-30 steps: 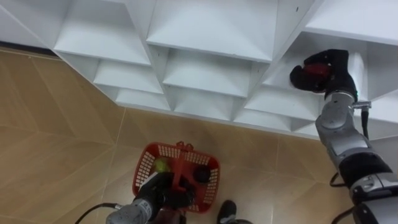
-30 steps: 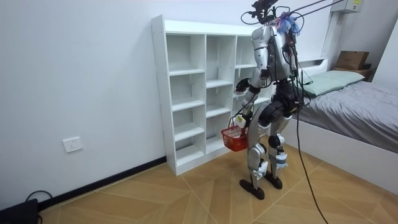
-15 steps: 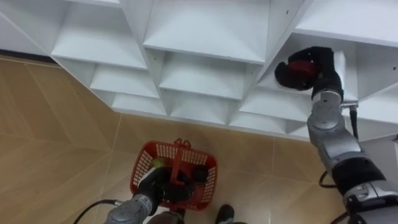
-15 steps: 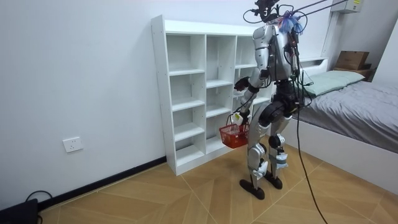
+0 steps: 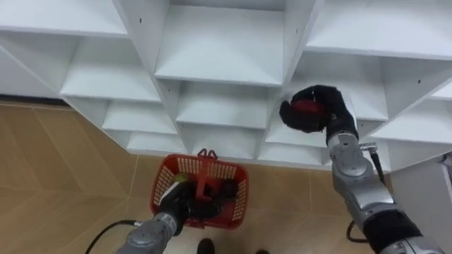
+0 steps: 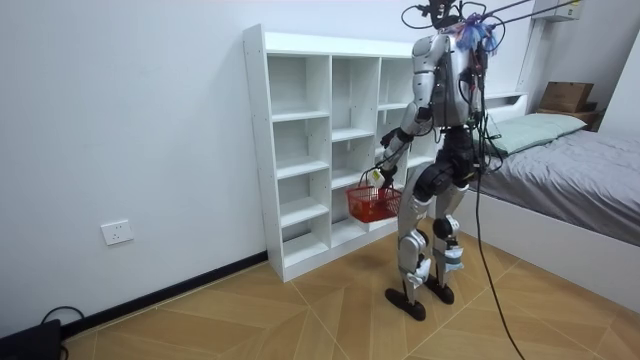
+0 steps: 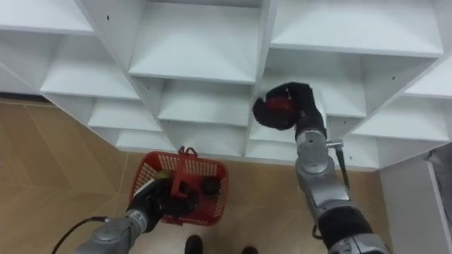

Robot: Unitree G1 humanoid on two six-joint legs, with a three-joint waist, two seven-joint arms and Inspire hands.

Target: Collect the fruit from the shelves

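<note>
My right hand (image 5: 319, 109) is raised in front of the white closet (image 5: 226, 63), its dark fingers curled round a red fruit (image 5: 305, 108). In the right eye view the same right hand (image 7: 291, 104) grips that red fruit (image 7: 279, 106). Down low, my left hand (image 5: 182, 203) is shut on the handle of a red basket (image 5: 232, 207). The red basket (image 7: 212, 204) carries a yellow-green fruit (image 5: 182, 179) and a dark fruit (image 5: 227, 189). In the room view I stand facing the closet (image 6: 300, 150), the basket (image 6: 370, 203) lifted to a middle shelf's height.
The closet's open compartments look bare. Wooden floor (image 5: 56, 176) runs below it. In the room view a bed (image 6: 560, 170) stands at the right behind me, and a wall socket (image 6: 117, 232) sits low on the wall at the left.
My right hand has come left and out from the right-hand compartment with the red fruit. The basket has been raised towards the shelves. The head camera has tilted up.
</note>
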